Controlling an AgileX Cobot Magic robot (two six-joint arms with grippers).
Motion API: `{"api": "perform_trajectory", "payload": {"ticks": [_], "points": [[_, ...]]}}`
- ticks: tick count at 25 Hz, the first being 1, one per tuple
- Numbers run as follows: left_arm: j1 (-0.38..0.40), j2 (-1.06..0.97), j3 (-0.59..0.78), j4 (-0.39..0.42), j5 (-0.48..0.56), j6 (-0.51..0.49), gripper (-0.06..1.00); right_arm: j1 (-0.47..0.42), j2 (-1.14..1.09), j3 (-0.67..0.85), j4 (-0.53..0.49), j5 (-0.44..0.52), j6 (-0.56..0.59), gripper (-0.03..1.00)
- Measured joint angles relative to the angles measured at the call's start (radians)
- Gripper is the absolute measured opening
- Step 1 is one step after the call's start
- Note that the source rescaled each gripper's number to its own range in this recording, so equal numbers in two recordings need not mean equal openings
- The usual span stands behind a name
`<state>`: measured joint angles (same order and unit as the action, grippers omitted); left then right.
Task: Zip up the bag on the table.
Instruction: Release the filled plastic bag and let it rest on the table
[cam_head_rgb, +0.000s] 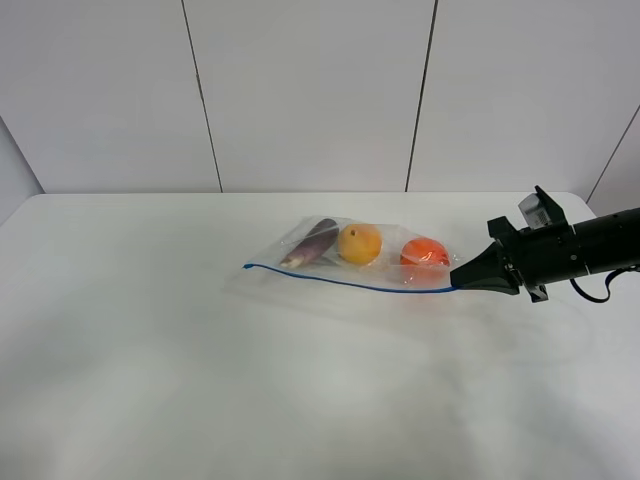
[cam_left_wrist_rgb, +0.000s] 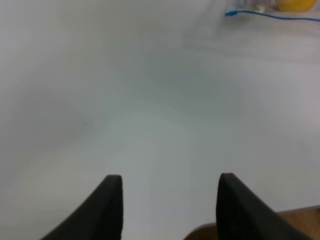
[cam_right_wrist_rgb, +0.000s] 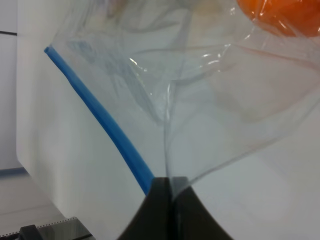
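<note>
Right black gripper (cam_right_wrist_rgb: 170, 182) pressed together, pinching the right end of the clear rectangular plastic zip bag (cam_head_rgb: 350, 262) at its blue zipper strip (cam_head_rgb: 340, 281). Left black gripper (cam_left_wrist_rgb: 170, 180) spread wide, holding nothing, over the white matte counter (cam_head_rgb: 200, 380), well apart from the bag. Bag lying right of centre on the counter, toward the far side, with purple eggplant (cam_head_rgb: 312, 243), yellow pear (cam_head_rgb: 360, 243) and orange (cam_head_rgb: 424, 252) inside.
</note>
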<state>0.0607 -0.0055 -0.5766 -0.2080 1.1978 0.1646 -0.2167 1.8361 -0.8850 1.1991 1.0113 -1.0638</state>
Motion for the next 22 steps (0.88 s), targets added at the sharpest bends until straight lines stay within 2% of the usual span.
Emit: {"api": "perform_trajectory", "payload": {"ticks": [16,22], "points": [[0.000,0.000,0.014,-0.003,-0.016,-0.006,1.00,0.000,0.000,0.000,-0.005,-0.026,0.000,0.00],[0.000,0.000,0.014,-0.003,-0.016,-0.008,1.00,0.000,0.000,0.000,0.005,-0.053,-0.002,0.11]]}}
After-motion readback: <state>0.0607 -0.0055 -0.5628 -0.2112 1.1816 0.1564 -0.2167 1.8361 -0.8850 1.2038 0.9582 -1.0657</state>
